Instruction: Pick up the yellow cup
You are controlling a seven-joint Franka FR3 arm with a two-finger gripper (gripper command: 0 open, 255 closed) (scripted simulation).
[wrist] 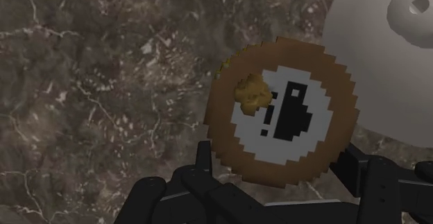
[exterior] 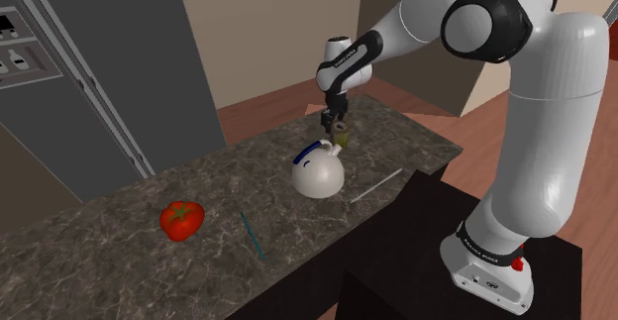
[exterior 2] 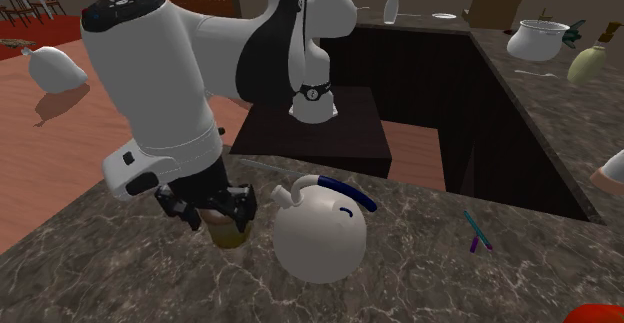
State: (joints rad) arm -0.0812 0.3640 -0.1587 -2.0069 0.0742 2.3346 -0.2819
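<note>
Black gripper [wrist: 277, 161] down over the top of the brownish-yellow cup [wrist: 281, 112]; can't tell if it's clamped or loose. Cup stands on dark marble counter [exterior: 119, 239], just beside white kettle [exterior: 319, 174]. Red tomato [exterior: 182, 219] well apart. Reddish wood floor [exterior: 277, 110] beyond.

cup [exterior 2: 228, 238]: top behind fingers [exterior 2: 241, 207] | tomato [exterior 2: 600, 314]: cut by edge

Dark marbled table [exterior: 119, 219] is carrying a red tomato [exterior: 182, 219], a teal pen [exterior: 251, 235] lying flat, a white kettle [exterior: 319, 174], a thin white rod [exterior: 376, 185] and, just beside the kettle, a yellowish cup [exterior: 340, 140].
</note>
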